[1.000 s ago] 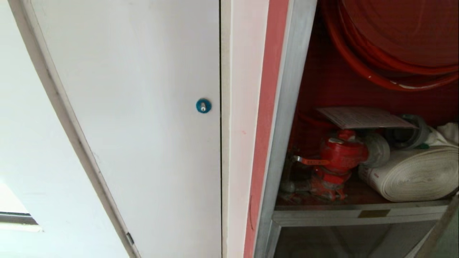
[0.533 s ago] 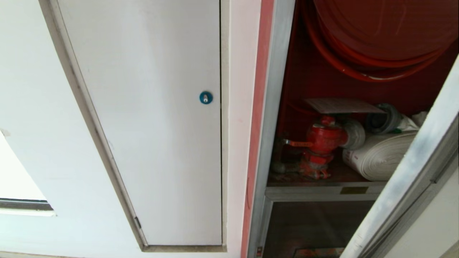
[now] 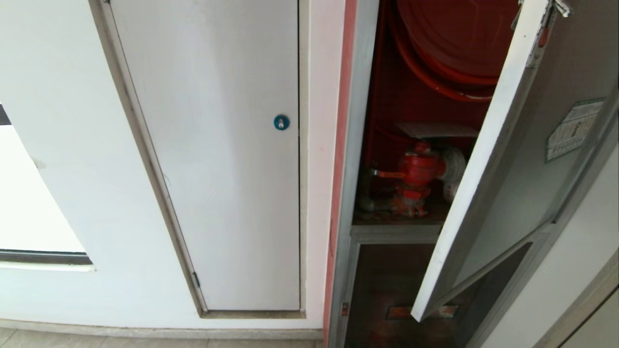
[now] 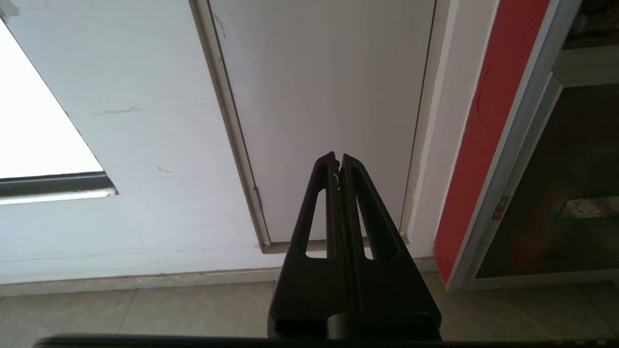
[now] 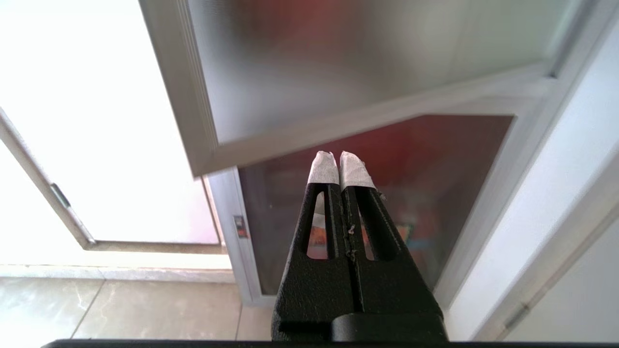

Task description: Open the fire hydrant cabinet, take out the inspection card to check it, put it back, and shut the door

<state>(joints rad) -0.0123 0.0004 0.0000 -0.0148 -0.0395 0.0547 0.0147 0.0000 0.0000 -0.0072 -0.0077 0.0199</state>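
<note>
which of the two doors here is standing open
The door with dark glass and an aluminium frame, on the fire hydrant cabinet, stands ajar. The plain white panel with the blue lock sits flush shut.

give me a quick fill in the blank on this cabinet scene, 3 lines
1. The inspection card lies on top of the red ____.
2. The door of the fire hydrant cabinet stands ____.
3. The round lock on the white panel is coloured ____.

Missing words: valve; open; blue
</note>
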